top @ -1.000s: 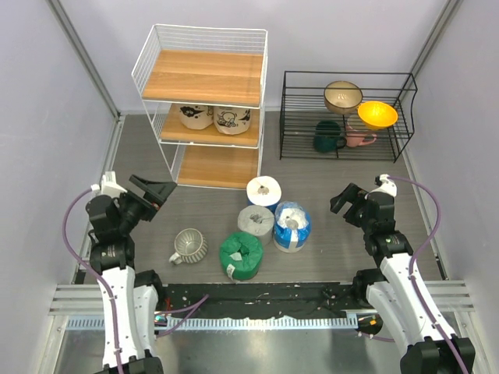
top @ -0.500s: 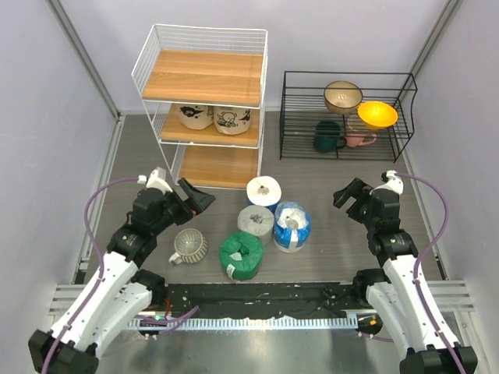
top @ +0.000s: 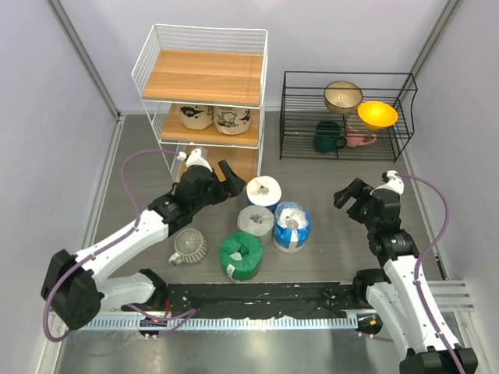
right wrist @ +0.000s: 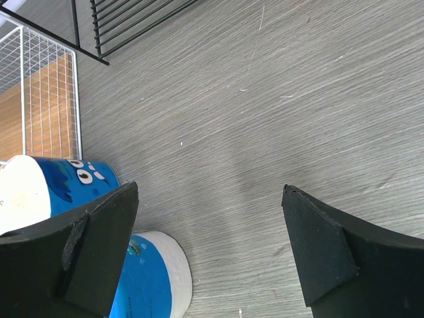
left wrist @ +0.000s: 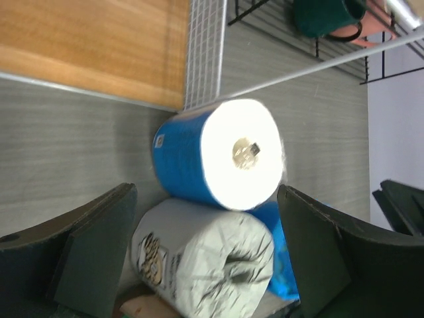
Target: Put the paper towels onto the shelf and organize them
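- Where the left gripper (top: 223, 181) sits, low over the table (top: 327, 187) and just left of the blue-and-white roll (top: 263, 191), its jaws stand wide apart and hold nothing. The wrist view shows that roll framed between the two fingers (left wrist: 93, 245), touched by neither.
- Right gripper (top: 349, 199): held over bare table on the right side, well apart from every roll. Jaws spread wide, nothing held.
- Shelf (top: 203, 76): stands at the far left of the table. On its middle board the left tan roll (top: 196, 116) and the right tan roll (top: 231, 120) sit side by side.
- Blue-and-white roll: upright on the table, just in front of the shelf's lower right corner.
- Grey roll (top: 256, 222): on the table, touching the near side of the blue-and-white roll.
- White-and-blue roll (top: 291, 226): immediately right of the grey roll, in contact with it.
- Green roll (top: 241, 255): nearest the arm bases, just beside the grey roll.
- Pale mug (top: 189, 245): on the table left of the green roll. Whether it is upright or tipped cannot be told.
- Black rack (top: 347, 75): far right of the table, holding two bowls and two mugs.
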`<state>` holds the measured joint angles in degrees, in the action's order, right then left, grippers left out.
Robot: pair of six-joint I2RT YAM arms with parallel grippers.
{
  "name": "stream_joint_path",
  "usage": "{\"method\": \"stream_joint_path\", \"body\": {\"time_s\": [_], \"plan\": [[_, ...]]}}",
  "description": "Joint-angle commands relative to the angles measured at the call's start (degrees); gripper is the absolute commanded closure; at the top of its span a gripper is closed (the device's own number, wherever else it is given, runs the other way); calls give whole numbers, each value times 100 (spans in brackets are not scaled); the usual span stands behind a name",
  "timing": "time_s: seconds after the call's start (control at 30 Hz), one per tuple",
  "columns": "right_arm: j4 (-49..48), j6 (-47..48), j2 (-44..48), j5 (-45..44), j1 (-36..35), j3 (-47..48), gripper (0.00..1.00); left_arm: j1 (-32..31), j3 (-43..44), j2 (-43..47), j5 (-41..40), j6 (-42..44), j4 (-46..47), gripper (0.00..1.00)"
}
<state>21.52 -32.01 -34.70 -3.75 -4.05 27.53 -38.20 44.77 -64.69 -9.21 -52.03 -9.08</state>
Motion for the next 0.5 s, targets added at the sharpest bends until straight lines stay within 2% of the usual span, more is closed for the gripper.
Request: {"method": "stream_joint_path", "body": {"time_s": [0.0,0.27,0.47], "plan": [[-95,54,95,6,-25,51,5,-241,391,-483,-634,62,608,9],[-121,125,60,-3,-34,16,4,-803,611,-1248,-1073,88,776,9],[-157,142,7,32,-34,-2,4,-918,813,-1678,-1302,105,811,9]]}}
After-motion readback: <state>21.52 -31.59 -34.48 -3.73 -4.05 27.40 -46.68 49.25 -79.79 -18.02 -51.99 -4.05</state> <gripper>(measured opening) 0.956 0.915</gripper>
